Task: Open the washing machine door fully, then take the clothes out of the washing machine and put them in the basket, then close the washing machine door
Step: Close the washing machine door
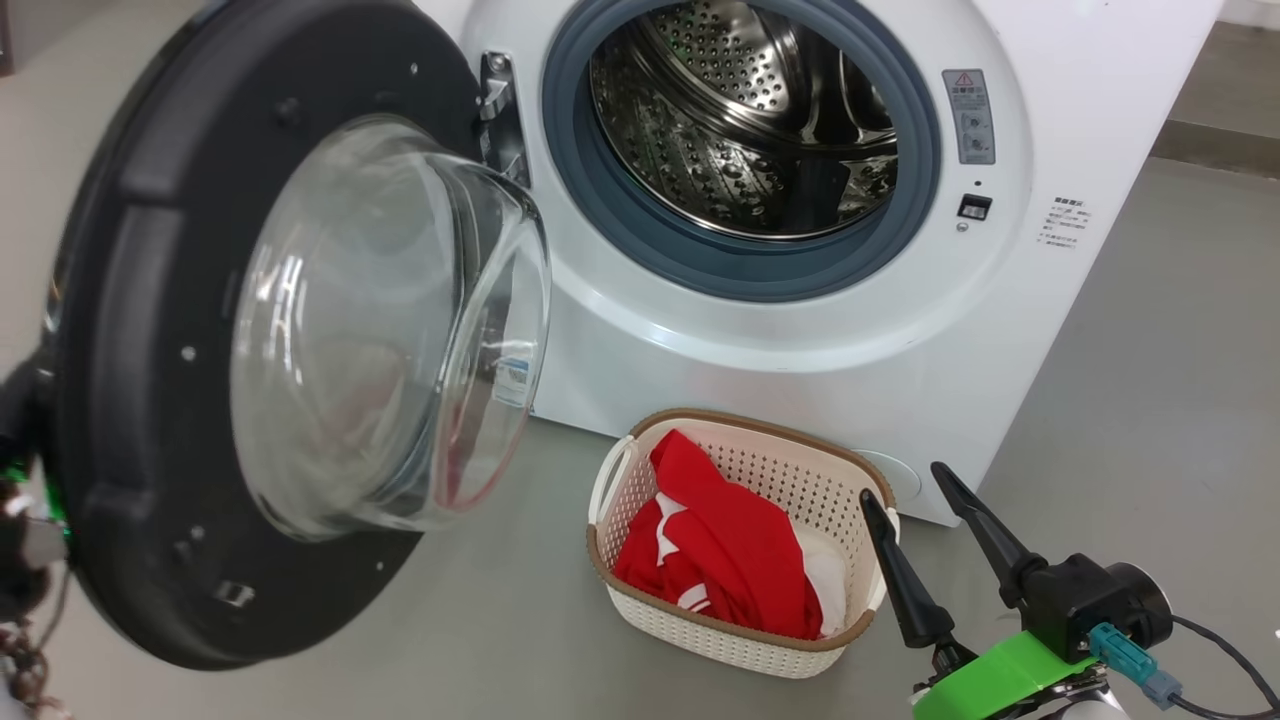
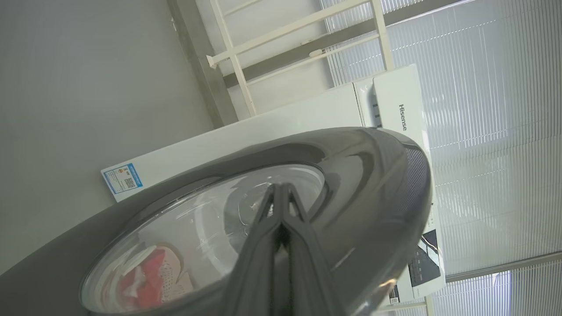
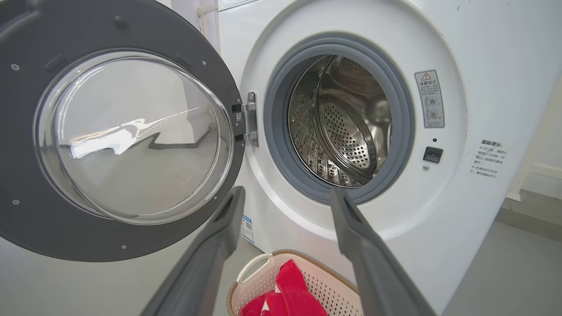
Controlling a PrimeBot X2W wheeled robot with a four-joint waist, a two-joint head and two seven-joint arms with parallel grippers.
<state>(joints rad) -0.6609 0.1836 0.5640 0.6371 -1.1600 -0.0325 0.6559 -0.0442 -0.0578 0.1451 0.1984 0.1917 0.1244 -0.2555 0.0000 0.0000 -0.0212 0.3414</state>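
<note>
The washing machine door (image 1: pixel 130 300) stands swung out to the left, its glass bowl (image 1: pixel 380 320) facing the washing machine (image 1: pixel 760 340). Nothing red shows in the steel drum (image 1: pixel 740 130). Red clothes (image 1: pixel 730 550) with white parts lie in the cream basket (image 1: pixel 790 470) on the floor before the machine. My right gripper (image 1: pixel 912 492) hovers open just right of the basket, and in the right wrist view this gripper (image 3: pixel 287 195) points at the drum (image 3: pixel 347 127) above the basket (image 3: pixel 257 272). My left gripper (image 2: pixel 281 188) is shut, fingertips against the door's outer face (image 2: pixel 373 175).
Grey floor (image 1: pixel 1150 400) spreads right of the machine and around the basket. The door latch slot (image 1: pixel 973 207) sits right of the opening. The hinge (image 3: pixel 250 118) links door and machine. Window blinds (image 2: pixel 491 131) and a white rail (image 2: pixel 290 30) lie beyond the machine.
</note>
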